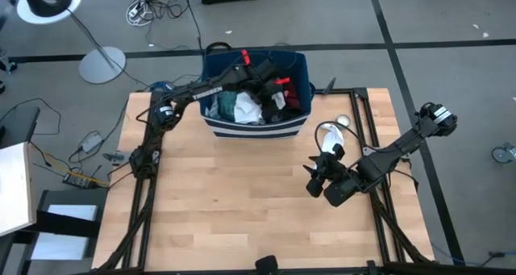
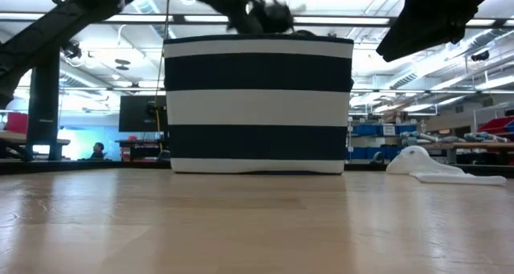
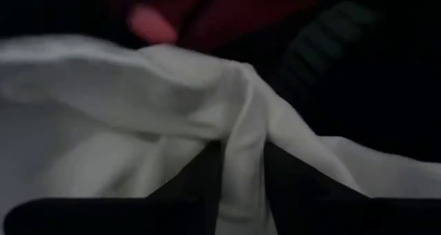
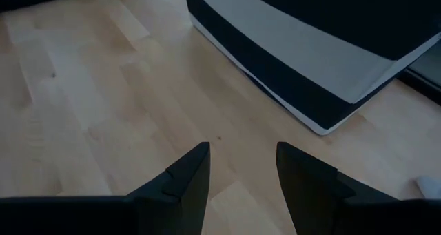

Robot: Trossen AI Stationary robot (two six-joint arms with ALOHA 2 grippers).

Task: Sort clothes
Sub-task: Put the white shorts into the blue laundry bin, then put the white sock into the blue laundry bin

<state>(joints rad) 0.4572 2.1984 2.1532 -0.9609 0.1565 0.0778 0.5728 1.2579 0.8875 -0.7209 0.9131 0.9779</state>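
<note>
White cloth (image 3: 138,118) lies right under the left gripper (image 1: 270,77), grip unclear, in the bin (image 1: 256,128); the right gripper (image 4: 241,169) waits open, well apart.

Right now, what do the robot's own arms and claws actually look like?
Both arms are black, built of slim tube links with chunky round joints. The left arm carries small white lettering and red accents near its wrist. The right gripper ends in two flat, dark, wedge-shaped fingers, and black cables trail behind the right arm.

Bin (image 1: 256,128) at table (image 1: 234,218) 12 o'clock holds clothes (image 1: 248,107); a garment (image 1: 332,133), apparently, lies at its 3 o'clock.
</note>
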